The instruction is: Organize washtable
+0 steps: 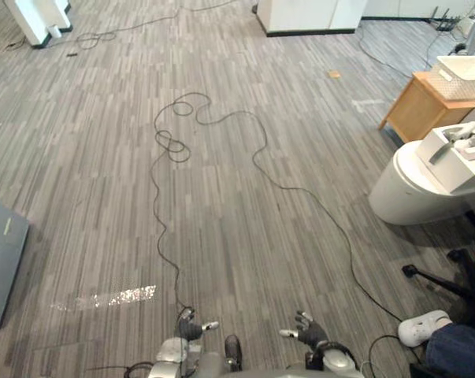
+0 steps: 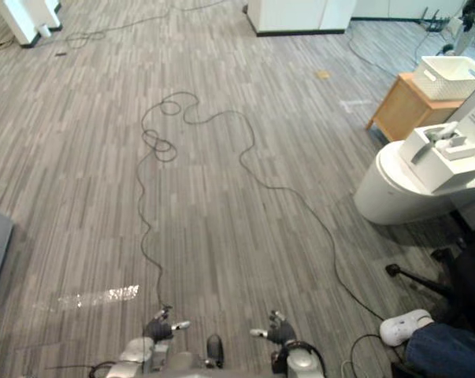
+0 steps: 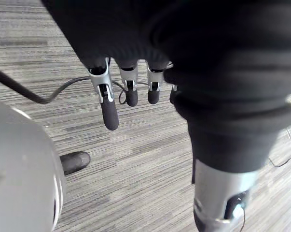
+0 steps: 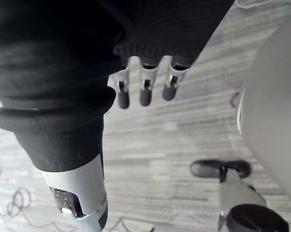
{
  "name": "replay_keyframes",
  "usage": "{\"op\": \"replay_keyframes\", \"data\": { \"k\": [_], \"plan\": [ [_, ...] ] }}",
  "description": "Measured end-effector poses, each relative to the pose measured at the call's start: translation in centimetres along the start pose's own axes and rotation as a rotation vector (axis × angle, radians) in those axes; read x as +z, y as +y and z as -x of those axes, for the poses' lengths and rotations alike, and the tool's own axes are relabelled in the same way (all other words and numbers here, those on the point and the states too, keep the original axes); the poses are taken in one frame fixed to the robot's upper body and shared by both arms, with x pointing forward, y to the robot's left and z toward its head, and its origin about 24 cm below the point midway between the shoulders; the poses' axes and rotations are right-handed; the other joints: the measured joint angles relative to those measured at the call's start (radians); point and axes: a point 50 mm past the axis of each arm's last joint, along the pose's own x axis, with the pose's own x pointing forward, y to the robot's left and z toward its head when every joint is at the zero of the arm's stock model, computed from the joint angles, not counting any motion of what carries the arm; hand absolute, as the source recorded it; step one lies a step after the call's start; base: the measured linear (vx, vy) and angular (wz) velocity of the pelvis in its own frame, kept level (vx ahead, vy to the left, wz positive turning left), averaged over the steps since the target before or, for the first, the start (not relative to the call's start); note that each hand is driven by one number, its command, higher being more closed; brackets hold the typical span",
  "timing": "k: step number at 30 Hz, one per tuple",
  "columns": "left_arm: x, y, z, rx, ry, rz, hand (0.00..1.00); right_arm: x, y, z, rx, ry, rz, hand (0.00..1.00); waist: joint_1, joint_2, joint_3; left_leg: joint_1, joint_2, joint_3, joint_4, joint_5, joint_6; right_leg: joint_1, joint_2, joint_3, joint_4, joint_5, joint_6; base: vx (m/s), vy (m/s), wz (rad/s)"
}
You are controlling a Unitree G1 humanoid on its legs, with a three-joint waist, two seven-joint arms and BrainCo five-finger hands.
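the grey striped floor (image 1: 221, 197) spreads wide. the white washtable (image 1: 414, 189) stands well apart at the robot's right, and beyond it a wooden table (image 1: 422, 106) carries a white basket (image 2: 450, 75). the step in hand looks like the approach: turn right and close in squarely before reaching. the left robot hand (image 1: 191, 327) and right robot hand (image 1: 308, 331) hang low. the wrist views show what the eye views leave small: fingers straight, holding nothing.

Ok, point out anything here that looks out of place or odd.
Two small things on the carpet: a tan scrap lying alone left of the wooden side table, and a shiny pale streak ahead of the left hand, like tape or a spill. Nothing else stands out.
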Motion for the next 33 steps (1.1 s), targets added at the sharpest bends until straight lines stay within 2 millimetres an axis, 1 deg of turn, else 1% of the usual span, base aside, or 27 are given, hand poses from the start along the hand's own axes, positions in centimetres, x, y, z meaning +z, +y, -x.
{"op": "replay_keyframes", "data": {
  "k": [1,2,3,5,9,11,13,14,19,23,25,28,33],
  "plan": [
    [-0.1,0.1,0.0,0.001,0.005,-0.002,0.0,0.0,0.0,0.0,0.001,0.001,0.001,0.0,-0.008,-0.001,-0.001,0.005,0.0,-0.006,-0.019,0.013,-0.005,0.0,0.004,-0.003,-0.005,0.003,-0.002,-0.04,-0.105,0.23],
    [-0.3,0.3,0.0,0.002,0.012,-0.006,0.0,0.0,-0.1,0.0,0.0,0.005,0.003,0.0,-0.012,-0.003,-0.002,0.02,0.002,-0.018,-0.063,0.04,-0.005,0.002,0.013,-0.004,-0.014,0.008,-0.003,-0.03,-0.098,0.22],
    [-0.3,0.4,0.0,0.001,0.012,-0.009,0.0,-0.2,-0.1,-0.1,0.0,0.015,0.005,0.0,-0.013,-0.009,-0.003,0.021,0.005,-0.025,-0.068,0.047,-0.001,0.006,0.017,-0.003,-0.019,0.008,-0.003,-0.04,-0.11,0.2],
    [-0.4,0.5,0.0,-0.005,0.014,-0.011,0.0,-0.5,-0.3,-0.1,-0.003,0.029,0.008,0.0,-0.014,-0.012,-0.005,0.032,0.006,-0.029,-0.068,0.051,-0.006,0.021,0.02,-0.002,-0.024,0.008,-0.003,-0.04,-0.077,0.09],
    [-0.8,0.6,0.1,-0.002,0.026,-0.013,0.0,-0.6,-0.7,-0.1,-0.009,0.04,0.023,0.0,-0.017,-0.002,-0.003,0.043,0.013,-0.034,-0.076,0.059,0.002,0.032,0.031,0.019,-0.035,0.005,-0.004,-0.1,-0.046,-0.05],
    [-1.1,0.8,0.2,-0.001,0.039,-0.023,0.0,-0.6,-0.9,-0.1,-0.011,0.041,0.024,0.0,-0.034,-0.001,-0.003,0.036,0.012,-0.04,-0.076,0.06,0.002,0.03,0.033,0.022,-0.045,-0.008,-0.001,-0.13,-0.039,0.1],
    [-1.3,0.8,0.2,0.0,0.05,-0.029,0.0,-0.7,-1.2,0.0,-0.018,0.046,0.03,0.0,-0.04,0.004,-0.002,0.032,0.014,-0.046,-0.077,0.063,-0.002,0.03,0.036,0.023,-0.05,-0.019,0.003,-0.12,-0.037,0.13],
    [-1.4,0.8,0.2,-0.001,0.053,-0.037,0.0,-1.2,-1.6,0.1,-0.026,0.064,0.039,0.0,-0.038,0.009,-0.005,0.032,0.017,-0.046,-0.077,0.062,-0.002,0.031,0.04,0.023,-0.051,-0.019,0.005,-0.1,-0.036,0.05],
    [-1.5,0.8,0.2,-0.001,0.056,-0.037,0.0,-1.3,-1.7,0.2,-0.03,0.066,0.041,0.0,-0.037,0.016,-0.008,0.016,0.023,-0.046,-0.077,0.059,0.002,0.032,0.054,0.026,-0.074,-0.021,0.007,-0.02,-0.026,0.1],
    [-1.6,0.9,0.3,0.0,0.059,-0.037,0.0,-1.4,-1.6,0.2,-0.028,0.072,0.038,0.0,-0.036,0.01,-0.012,0.011,0.006,-0.059,-0.076,0.06,0.001,0.042,0.045,0.023,-0.093,-0.018,0.003,0.11,-0.006,0.12],
    [-1.7,0.9,0.3,0.0,0.061,-0.037,0.0,-1.4,-1.6,0.2,-0.027,0.073,0.036,0.0,-0.037,0.006,-0.014,0.012,-0.006,-0.073,-0.076,0.057,0.007,0.058,0.038,0.016,-0.108,-0.013,0.01,0.14,-0.009,0.18],
    [-1.7,1.0,0.3,0.003,0.062,-0.039,0.0,-1.5,-1.5,0.1,-0.027,0.082,0.031,0.0,-0.036,0.004,-0.015,0.023,-0.019,-0.086,-0.076,0.058,0.015,0.087,0.032,0.015,-0.12,-0.013,0.01,0.16,-0.039,0.23],
    [-1.8,1.1,0.3,0.004,0.062,-0.04,0.0,-1.5,-1.4,0.0,-0.024,0.095,0.024,0.0,-0.037,0.0,-0.014,0.049,-0.017,-0.107,-0.077,0.057,0.016,0.115,0.039,0.014,-0.114,-0.01,0.005,0.08,-0.076,0.18]
  ]
}}
